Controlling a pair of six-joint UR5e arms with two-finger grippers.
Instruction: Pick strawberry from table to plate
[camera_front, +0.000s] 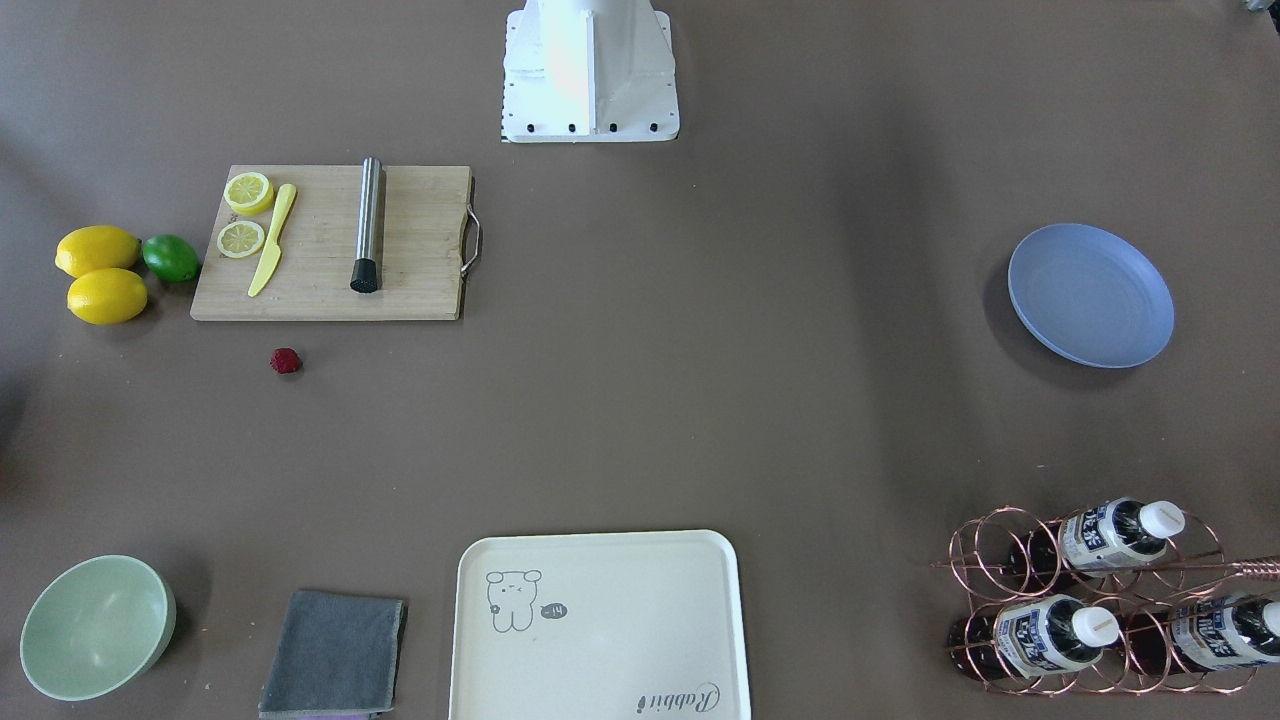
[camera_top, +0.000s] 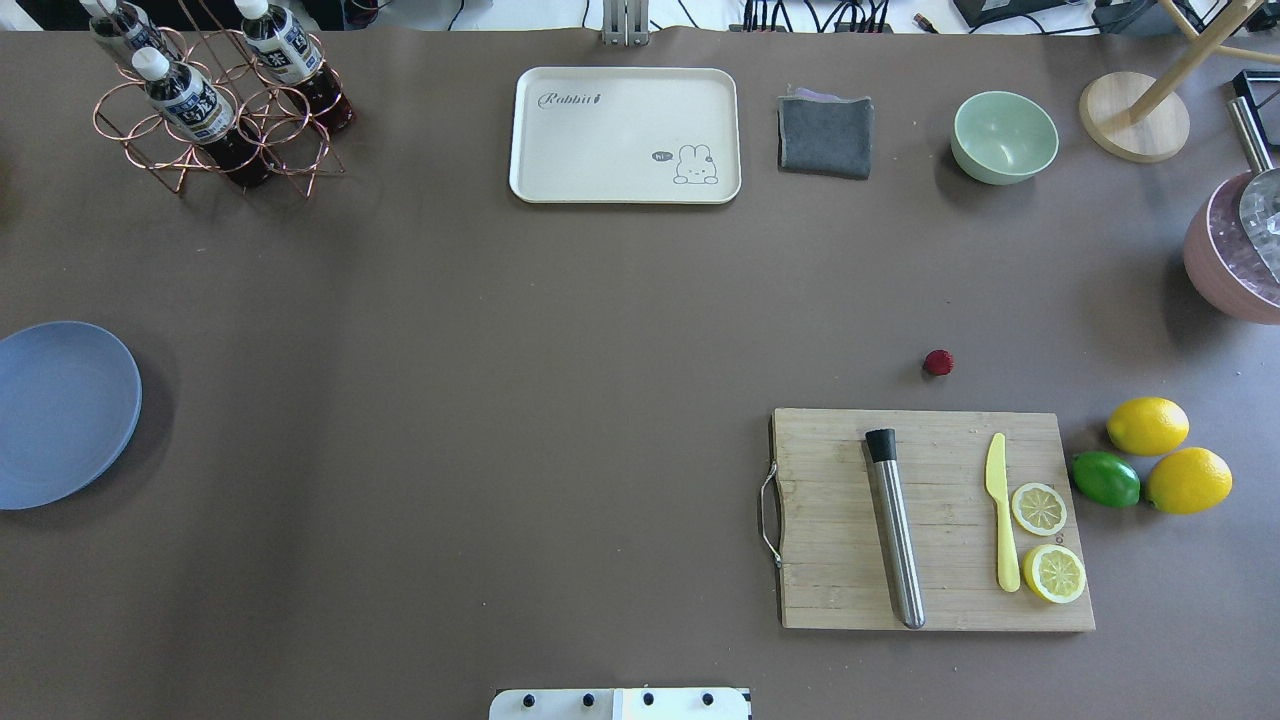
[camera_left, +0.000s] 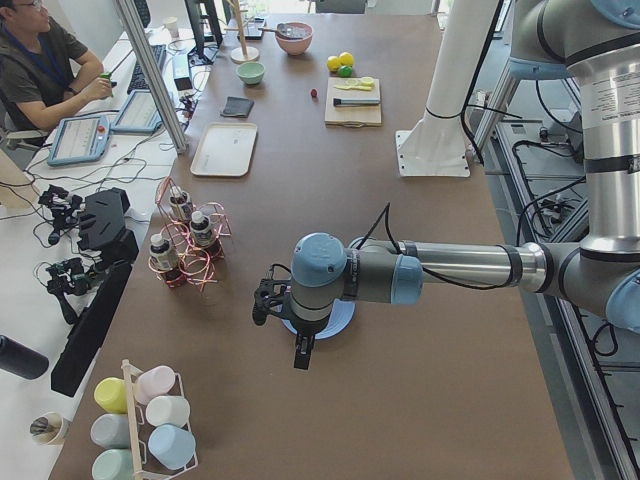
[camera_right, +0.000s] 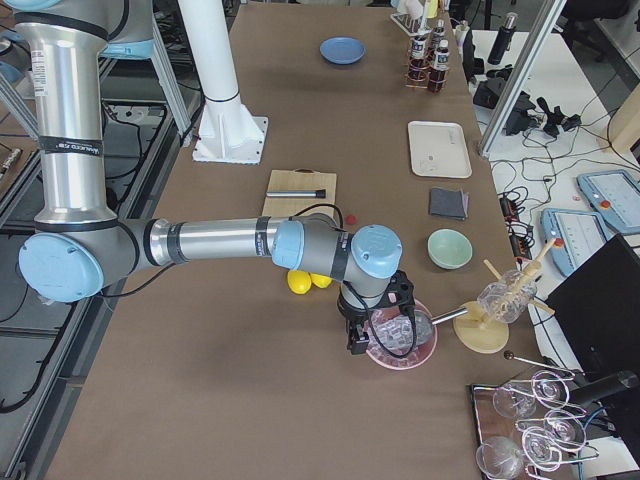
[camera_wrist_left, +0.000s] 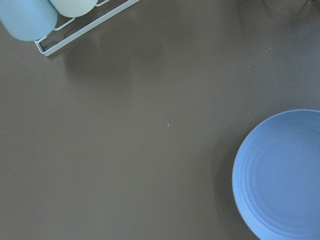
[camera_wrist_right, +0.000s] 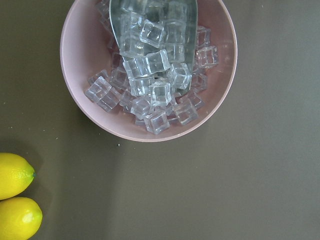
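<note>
**One strawberry on bare desk, one plate far to the left**

Nearest the robot's base, one cutting board (camera_top: 830, 580) carries one steel rod (camera_top: 895, 540), one yellow knife (camera_top: 1000, 510) and two lemon slices (camera_top: 1039, 508). Two lemons (camera_top: 1147, 425) and one lime (camera_top: 1105, 478) lie beside it. Just past the board's far edge sits the single strawberry (camera_top: 938, 362), with open desk (camera_top: 500, 400) all around it. The one plate (camera_top: 60, 415) lies well apart, on the robot's left. The left gripper (camera_left: 302, 348) hangs downward by the plate and the right gripper (camera_right: 355, 335) over an ice bowl (camera_right: 420, 352). I cannot tell whether either is spread or pressed together.

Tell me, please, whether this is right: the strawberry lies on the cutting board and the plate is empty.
Not quite. The overhead view shows the strawberry on the table, beside the board, not on it. The plate is empty.
</note>
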